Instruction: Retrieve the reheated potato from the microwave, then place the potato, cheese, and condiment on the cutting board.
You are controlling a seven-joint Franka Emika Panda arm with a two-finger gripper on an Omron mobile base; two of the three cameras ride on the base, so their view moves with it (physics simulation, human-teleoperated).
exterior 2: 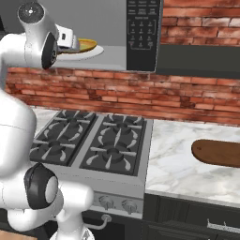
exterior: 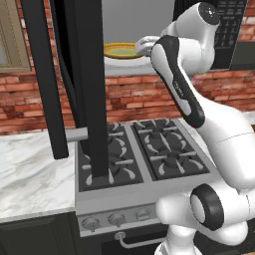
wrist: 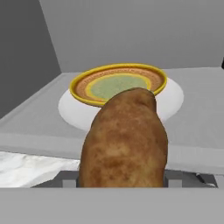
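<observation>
The potato (wrist: 124, 142), a brown-tan lump, looms close in the hand view, between my fingers and hiding their tips. It hangs at the front lip of the open microwave (wrist: 131, 30), clear of the yellow-rimmed plate (wrist: 118, 83) on the white turntable behind it. My gripper (exterior: 143, 46) is at the microwave's mouth, shut on the potato, and also shows from the other side (exterior 2: 70, 40). The dark oval cutting board (exterior 2: 218, 152) lies on the marble counter to the right of the stove. The cheese and the condiment are out of view.
The microwave's black door (exterior: 74, 79) stands swung open on the left, reaching down over the stove (exterior: 144, 149). Its button panel (exterior 2: 143, 33) is on the right. A brick wall runs behind, with marble counter (exterior 2: 173, 164) on both sides of the stove.
</observation>
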